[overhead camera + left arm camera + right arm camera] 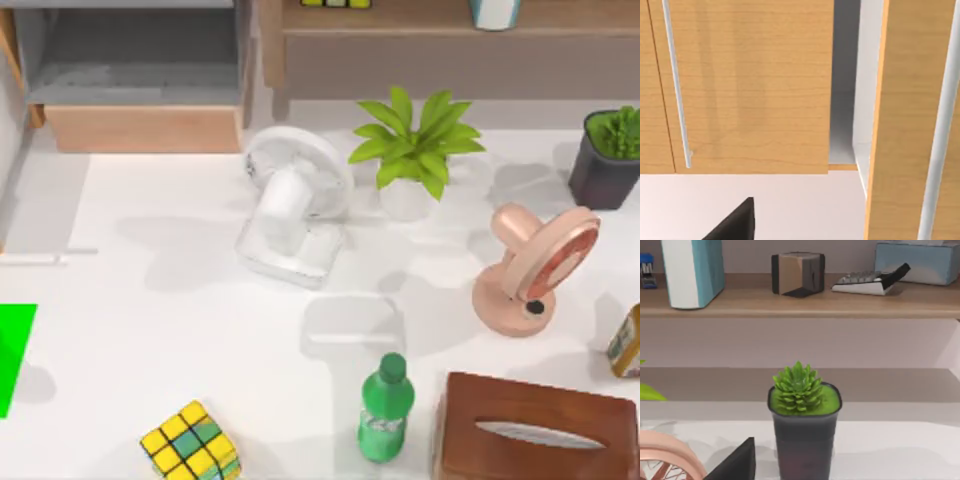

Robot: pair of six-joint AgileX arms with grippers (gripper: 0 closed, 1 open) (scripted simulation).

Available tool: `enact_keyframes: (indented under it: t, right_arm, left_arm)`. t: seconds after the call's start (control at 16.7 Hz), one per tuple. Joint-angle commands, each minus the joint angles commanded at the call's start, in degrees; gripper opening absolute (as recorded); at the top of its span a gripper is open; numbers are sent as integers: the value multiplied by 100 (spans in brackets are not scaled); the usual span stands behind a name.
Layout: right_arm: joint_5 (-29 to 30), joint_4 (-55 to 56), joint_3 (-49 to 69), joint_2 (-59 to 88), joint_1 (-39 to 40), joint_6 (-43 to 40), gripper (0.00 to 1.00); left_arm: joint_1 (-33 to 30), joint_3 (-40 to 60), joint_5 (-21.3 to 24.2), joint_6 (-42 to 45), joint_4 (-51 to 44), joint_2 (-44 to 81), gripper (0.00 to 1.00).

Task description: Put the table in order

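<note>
From above, you have the white table (150,330) spreading across nearly everything below the furniture at the far edge. A white desk fan (292,207) stands near the middle, with a leafy green plant in a clear pot (415,148) just to its right. Farther right a pink desk fan (532,268) tilts on its round base, and a dark grey pot with a succulent (608,155) sits by the right edge. Along the near edge you find a Rubik's cube (191,442) at left of centre, a green bottle (386,408) upright, and a brown wooden tissue box (535,430) just right of it. A bright green patch (15,352) lies at the left edge.

Your left wrist camera faces a light wooden cabinet door (750,85) with a slim metal handle (676,85); a dark finger (735,225) of the left gripper pokes in, and you cannot tell how its fingers stand.

Your right wrist camera looks at the succulent pot (804,435) standing on the table before a wooden shelf (800,302) carrying a small cube-shaped box (797,273), a calculator (862,282) and a pale blue box (917,262). A dark finger (737,462) of the right gripper shows; you cannot tell its spread either.
</note>
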Motion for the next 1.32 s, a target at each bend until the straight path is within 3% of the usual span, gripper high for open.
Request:
enact_keyframes:
  t: [0.78, 1.32]
  right_arm:
    - [0, 0, 0, 0, 0, 0, 100]
    - [0, 0, 0, 0, 0, 0, 100]
  left_arm:
    - [-345, 448, -343, -7, -262, 176, 100]
    - [-345, 448, -343, -7, -262, 176, 32]
